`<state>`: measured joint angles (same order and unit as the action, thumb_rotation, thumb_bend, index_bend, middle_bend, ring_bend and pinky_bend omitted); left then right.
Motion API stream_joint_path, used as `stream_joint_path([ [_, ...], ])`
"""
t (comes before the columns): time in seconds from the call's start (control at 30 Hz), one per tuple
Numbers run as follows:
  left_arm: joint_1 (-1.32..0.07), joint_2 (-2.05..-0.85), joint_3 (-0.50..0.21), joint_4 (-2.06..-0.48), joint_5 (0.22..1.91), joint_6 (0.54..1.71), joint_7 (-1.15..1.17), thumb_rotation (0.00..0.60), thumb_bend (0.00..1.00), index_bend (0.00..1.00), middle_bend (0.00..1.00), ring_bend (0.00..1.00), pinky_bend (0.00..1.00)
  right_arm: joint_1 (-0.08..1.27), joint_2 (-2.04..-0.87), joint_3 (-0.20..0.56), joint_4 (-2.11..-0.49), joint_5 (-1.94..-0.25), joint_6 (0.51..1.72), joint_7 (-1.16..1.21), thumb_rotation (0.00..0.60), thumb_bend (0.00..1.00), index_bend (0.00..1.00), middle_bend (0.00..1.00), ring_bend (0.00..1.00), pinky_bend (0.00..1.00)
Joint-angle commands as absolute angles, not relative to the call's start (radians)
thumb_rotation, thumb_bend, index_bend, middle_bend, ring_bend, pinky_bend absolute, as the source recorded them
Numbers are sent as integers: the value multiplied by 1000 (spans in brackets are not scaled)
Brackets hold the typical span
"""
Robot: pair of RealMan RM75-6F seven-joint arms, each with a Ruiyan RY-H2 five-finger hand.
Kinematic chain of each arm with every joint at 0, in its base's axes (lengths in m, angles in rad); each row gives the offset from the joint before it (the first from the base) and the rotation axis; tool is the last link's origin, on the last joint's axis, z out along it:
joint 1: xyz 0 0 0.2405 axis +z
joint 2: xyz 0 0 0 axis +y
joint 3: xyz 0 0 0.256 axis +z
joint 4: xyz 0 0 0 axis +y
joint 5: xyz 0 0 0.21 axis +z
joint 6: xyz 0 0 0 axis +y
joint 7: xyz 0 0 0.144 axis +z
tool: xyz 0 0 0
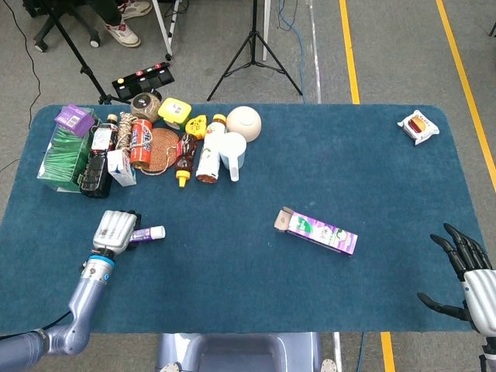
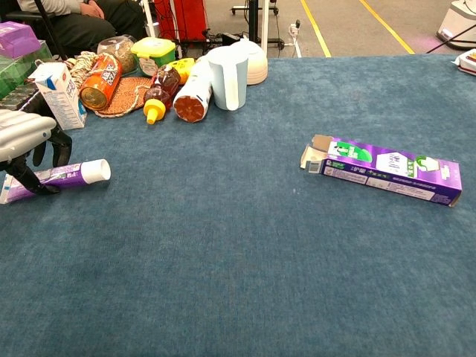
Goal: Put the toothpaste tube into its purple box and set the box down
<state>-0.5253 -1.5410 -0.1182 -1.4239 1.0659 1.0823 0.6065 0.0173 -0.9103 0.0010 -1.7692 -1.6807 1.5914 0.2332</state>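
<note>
The toothpaste tube (image 1: 149,232) (image 2: 72,173) lies at the table's front left, white cap pointing right. My left hand (image 1: 114,229) (image 2: 24,131) is over its tail end, fingers curled behind it and thumb in front, gripping it against the cloth. The purple box (image 1: 318,231) (image 2: 387,169) lies flat near the middle of the table, its open flap end facing left. Off the front right corner my right hand (image 1: 466,273) hangs with fingers spread, holding nothing; the chest view does not show it.
A crowd of bottles, cans, a milk carton (image 2: 63,93), a light blue mug (image 2: 227,78), a bowl (image 1: 244,120) and a green box (image 1: 66,155) fills the back left. A snack packet (image 1: 418,125) sits at the back right corner.
</note>
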Motion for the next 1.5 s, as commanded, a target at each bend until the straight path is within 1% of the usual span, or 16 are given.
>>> stream_joint_path([
  [0.03, -524, -1537, -116, -1425, 1073, 1090, 599, 600, 260, 560, 479, 498, 719, 18, -911, 1, -1769, -1679, 1590, 232, 600, 0, 106, 12, 0, 62],
  [0.2, -520, -1487, -114, -1470, 1100, 1107, 580, 600, 258, 560, 479, 498, 719, 25, -918, -1, -1767, -1672, 1569, 215, 600, 0, 106, 12, 0, 62],
  [0.3, -527, -1435, -116, -1510, 1124, 1112, 584, 600, 254, 560, 479, 498, 719, 39, -928, -2, -1762, -1670, 1540, 198, 600, 0, 106, 12, 0, 62],
  [0.37, -532, -1404, -120, -1531, 1136, 1117, 596, 600, 253, 560, 481, 497, 719, 52, -933, 0, -1757, -1660, 1513, 182, 600, 0, 106, 12, 0, 62],
  [0.4, -539, -1373, -129, -1553, 1148, 1127, 608, 600, 253, 561, 482, 497, 719, 70, -933, 8, -1759, -1638, 1479, 167, 600, 0, 106, 12, 0, 62],
  [0.53, -559, -1284, -144, -1634, 1151, 1127, 661, 600, 251, 561, 483, 497, 719, 133, -914, 54, -1819, -1525, 1365, 114, 600, 0, 106, 12, 0, 63],
  [0.73, -576, -1219, -151, -1707, 1171, 1173, 768, 600, 251, 566, 488, 497, 719, 229, -886, 107, -1949, -1359, 1201, 39, 600, 0, 98, 5, 0, 62],
  [0.8, -581, -1204, -155, -1726, 1165, 1179, 787, 600, 250, 566, 488, 498, 719, 263, -891, 125, -1983, -1295, 1152, 7, 600, 0, 91, 5, 0, 62],
  [0.9, -585, -1181, -165, -1755, 1141, 1185, 804, 600, 249, 566, 488, 498, 719, 338, -923, 153, -2024, -1157, 1063, -77, 600, 0, 80, 4, 0, 55],
  [1.03, -588, -1165, -172, -1775, 1116, 1192, 815, 600, 240, 566, 488, 498, 719, 407, -969, 164, -2056, -994, 1028, -207, 600, 0, 61, 0, 0, 39],
  [1.1, -591, -1155, -176, -1787, 1098, 1195, 822, 600, 239, 566, 488, 497, 719, 452, -1009, 166, -2078, -890, 1026, -285, 600, 0, 52, 0, 0, 35],
  [1.2, -596, -1141, -178, -1796, 1085, 1196, 827, 600, 239, 566, 488, 497, 719, 520, -1079, 173, -2117, -746, 1054, -389, 600, 0, 43, 0, 0, 24],
  [1.4, -600, -1129, -173, -1793, 1067, 1195, 815, 600, 234, 566, 488, 497, 719, 660, -1287, 202, -2122, -504, 1241, -610, 600, 0, 34, 0, 0, 19],
  [1.5, -602, -1129, -170, -1788, 1062, 1194, 809, 600, 232, 567, 488, 498, 719, 700, -1373, 216, -2096, -446, 1314, -666, 600, 0, 34, 0, 0, 20],
])
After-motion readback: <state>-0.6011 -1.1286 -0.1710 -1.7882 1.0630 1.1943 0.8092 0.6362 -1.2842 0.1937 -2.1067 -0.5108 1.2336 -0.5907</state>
